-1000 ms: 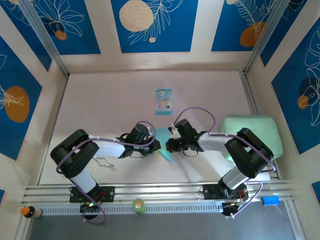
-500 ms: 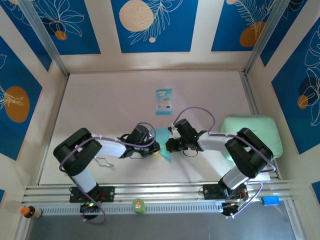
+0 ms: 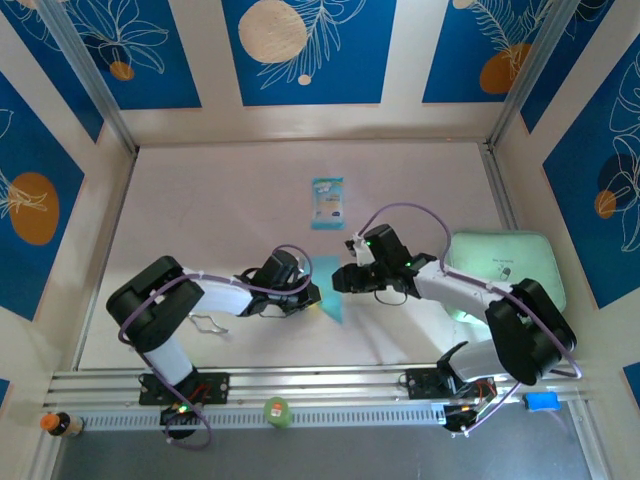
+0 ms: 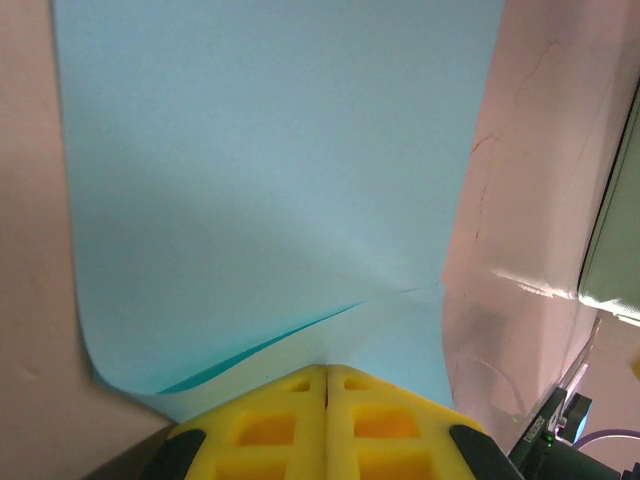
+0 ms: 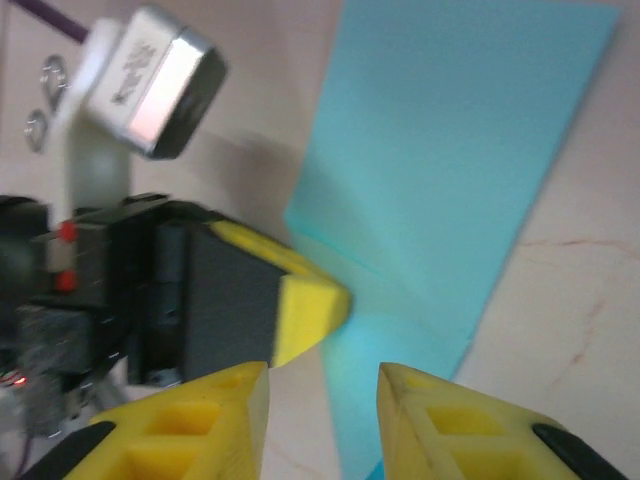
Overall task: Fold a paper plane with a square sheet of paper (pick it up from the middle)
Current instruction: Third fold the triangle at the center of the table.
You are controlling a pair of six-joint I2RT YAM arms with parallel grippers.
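The square sheet of paper (image 3: 328, 291) lies just below the middle of the top view, between the two grippers. It is already folded to a narrow pointed shape, so the plane is only partly made. The right gripper (image 3: 341, 279) has just let go of it. A second ago it sat closed at the sheet's right edge; now its fingers have parted and the arm has lifted. I read this as one crease being finished, with the right arm free to move to the next fold.

In the right wrist view the right gripper (image 5: 322, 385) shows its fingers apart at the bottom of the frame, holding nothing. The paper (image 5: 450, 170) lies flat beyond them, filling the upper right.

The left gripper (image 3: 312, 295) has not moved. In its wrist view the left gripper (image 4: 326, 375) has its fingers pressed together on the sheet's near edge at bottom centre. The paper (image 4: 270, 180) spreads upward from there, one corner slightly lifted at lower left.
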